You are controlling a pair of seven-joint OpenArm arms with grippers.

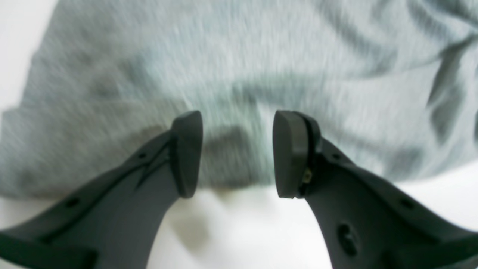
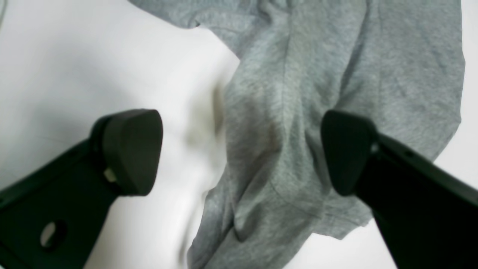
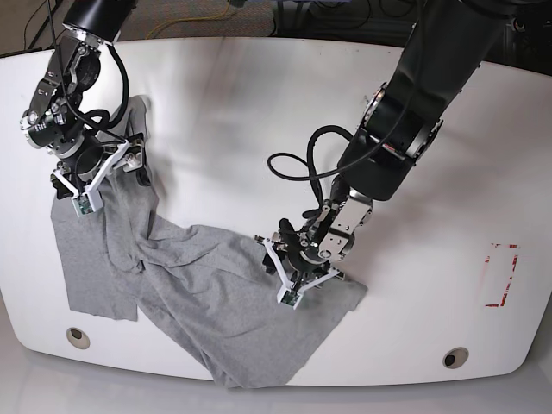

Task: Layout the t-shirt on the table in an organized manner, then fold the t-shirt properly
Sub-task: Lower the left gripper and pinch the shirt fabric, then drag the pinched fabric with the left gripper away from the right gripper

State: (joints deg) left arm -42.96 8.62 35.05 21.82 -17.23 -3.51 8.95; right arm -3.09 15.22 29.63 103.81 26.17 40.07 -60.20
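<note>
Base view shows the table (image 3: 259,103), a glossy white top with curved edges, and the t-shirt (image 3: 207,302) lies on its near-left part, crumpled and twisted, not flat. No box or bin is here; the table is the only thing that carries something. At the far left the right gripper (image 3: 90,177) stands over the upper end of the grey cloth, where a bunched part of the shirt rises beside the arm. In the right wrist view this gripper (image 2: 242,149) has its jaws spread wide, with a folded ridge of the t-shirt (image 2: 298,112) between them, but the pads do not press it and nothing is held. From there the cloth runs down and to the right in long wrinkles, with one flatter flap toward the near-left edge, close to a round grommet hole (image 3: 78,337). Near the middle the left gripper (image 3: 297,272) is low over the right end of the shirt, and a black cable (image 3: 297,168) loops beside its arm. In the left wrist view its jaws (image 1: 237,153) are parted above the hem of the t-shirt (image 1: 242,74), with bare white table under them; they grip nothing. Further right there is a second grommet hole (image 3: 454,357) and a red tape mark (image 3: 498,274), both well apart from the shirt.
</note>
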